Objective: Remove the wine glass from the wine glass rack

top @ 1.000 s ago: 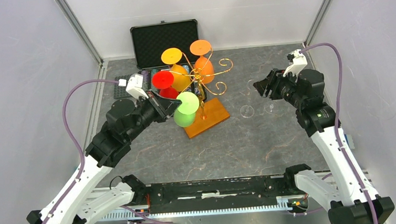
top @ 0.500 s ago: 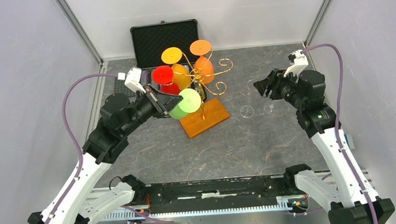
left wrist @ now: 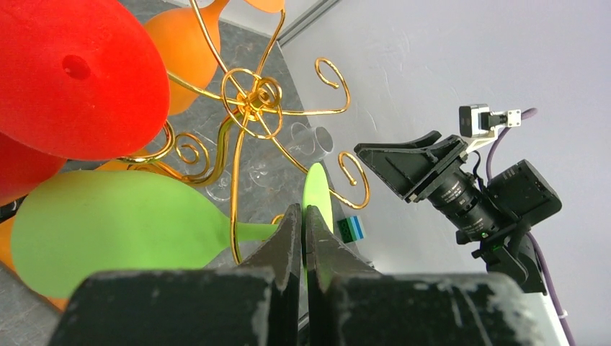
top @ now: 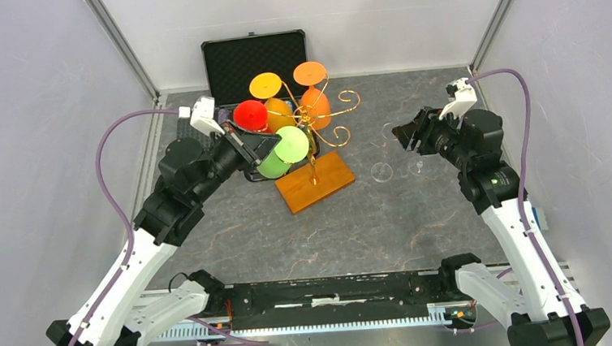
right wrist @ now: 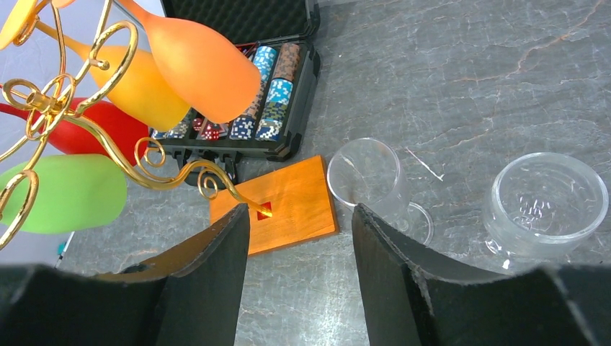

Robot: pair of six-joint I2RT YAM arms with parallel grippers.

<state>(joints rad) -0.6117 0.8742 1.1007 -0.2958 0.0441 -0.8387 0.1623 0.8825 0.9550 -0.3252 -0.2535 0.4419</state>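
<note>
The wine glass rack (top: 320,125) is a golden wire stand on an orange-brown wooden base (top: 325,183). Red (top: 250,117), yellow (top: 266,86) and orange (top: 310,73) wine glasses hang on it. My left gripper (top: 267,146) is shut on the stem of a green wine glass (top: 285,152), held tilted beside the rack's left side. In the left wrist view my gripper (left wrist: 302,210) pinches the stem just behind the green foot (left wrist: 317,193), and a gold wire (left wrist: 233,216) crosses the stem. My right gripper (top: 407,136) is open and empty, right of the rack.
A black case of chips (top: 253,61) lies open behind the rack. Two clear glasses (top: 381,171) (top: 417,166) are on the table below my right gripper; they also show in the right wrist view (right wrist: 366,175) (right wrist: 545,202). Grey walls close in both sides.
My left gripper has moved up and back with the green glass, lifting its bowl away from the wooden base. The right arm has not moved.
</note>
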